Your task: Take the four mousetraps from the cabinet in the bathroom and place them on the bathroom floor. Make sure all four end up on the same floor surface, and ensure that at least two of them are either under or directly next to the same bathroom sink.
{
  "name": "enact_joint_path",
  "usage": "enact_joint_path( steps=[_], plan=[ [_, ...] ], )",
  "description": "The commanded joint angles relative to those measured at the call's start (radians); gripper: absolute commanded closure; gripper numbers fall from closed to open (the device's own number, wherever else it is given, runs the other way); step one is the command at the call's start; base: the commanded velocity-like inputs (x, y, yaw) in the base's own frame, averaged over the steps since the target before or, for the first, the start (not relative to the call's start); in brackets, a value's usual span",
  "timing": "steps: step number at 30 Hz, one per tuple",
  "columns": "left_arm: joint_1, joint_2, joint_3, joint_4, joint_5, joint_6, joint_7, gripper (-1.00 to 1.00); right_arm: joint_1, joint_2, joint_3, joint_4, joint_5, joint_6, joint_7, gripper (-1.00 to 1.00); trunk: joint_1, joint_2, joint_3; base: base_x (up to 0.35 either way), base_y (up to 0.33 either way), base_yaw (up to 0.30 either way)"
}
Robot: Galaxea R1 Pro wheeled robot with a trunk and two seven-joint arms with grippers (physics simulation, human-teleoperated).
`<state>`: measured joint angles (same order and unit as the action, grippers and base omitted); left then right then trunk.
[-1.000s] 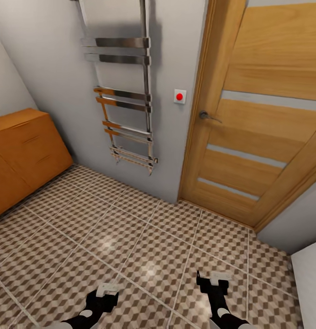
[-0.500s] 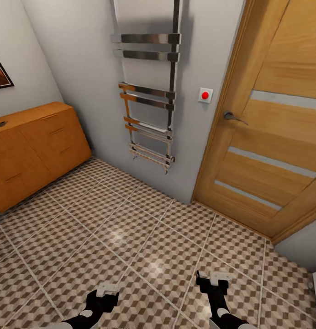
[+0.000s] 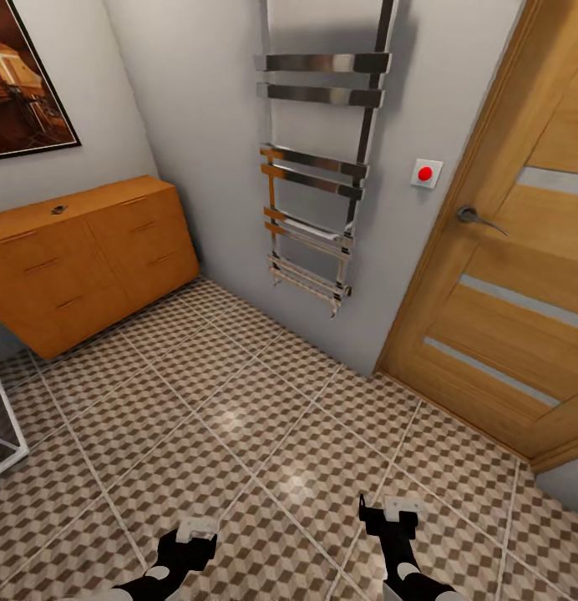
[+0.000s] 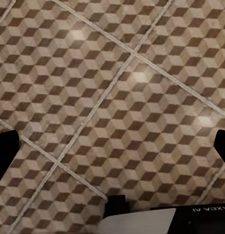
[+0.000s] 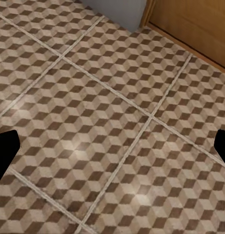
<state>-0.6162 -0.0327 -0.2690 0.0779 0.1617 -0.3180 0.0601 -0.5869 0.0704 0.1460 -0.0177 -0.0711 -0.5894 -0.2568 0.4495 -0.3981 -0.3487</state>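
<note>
Cabinet (image 3: 88, 250) against left wall, drawers closed, a small dark item (image 3: 59, 209) on its top, too small to identify. Bathroom floor (image 3: 239, 417) cube-patterned tiles, wide open stretch between cabinet and robot. Framed picture (image 3: 26, 83) above cabinet. Chrome towel rail (image 3: 318, 175) on far wall, red button switch (image 3: 425, 174) beside wooden door (image 3: 506, 275) at right. White frame edge (image 3: 5, 417) at far left. Left pincer (image 3: 197, 527) and right pincer (image 3: 402, 506) low over tiles, nothing between them; wrist views show fingertips wide apart at frame edges, both spread.
</note>
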Motion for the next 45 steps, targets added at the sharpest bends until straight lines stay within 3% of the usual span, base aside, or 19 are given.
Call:
enact_joint_path(
  steps=[1,45],
  plan=[
    [-0.002,-0.001,-0.009,0.005,0.009,-0.007,0.001,-1.0,-0.001,0.0,0.009,0.001,-0.007,-0.003,-0.004,-1.0,0.001,-0.002,-0.003,0.0,0.0,0.253],
    [-0.002,-0.002,-0.009,0.005,0.009,-0.007,0.001,-1.0,-0.001,0.0,0.009,0.001,-0.007,-0.003,-0.004,-1.0,0.001,-0.002,-0.045,0.0,0.0,0.243]
  ],
)
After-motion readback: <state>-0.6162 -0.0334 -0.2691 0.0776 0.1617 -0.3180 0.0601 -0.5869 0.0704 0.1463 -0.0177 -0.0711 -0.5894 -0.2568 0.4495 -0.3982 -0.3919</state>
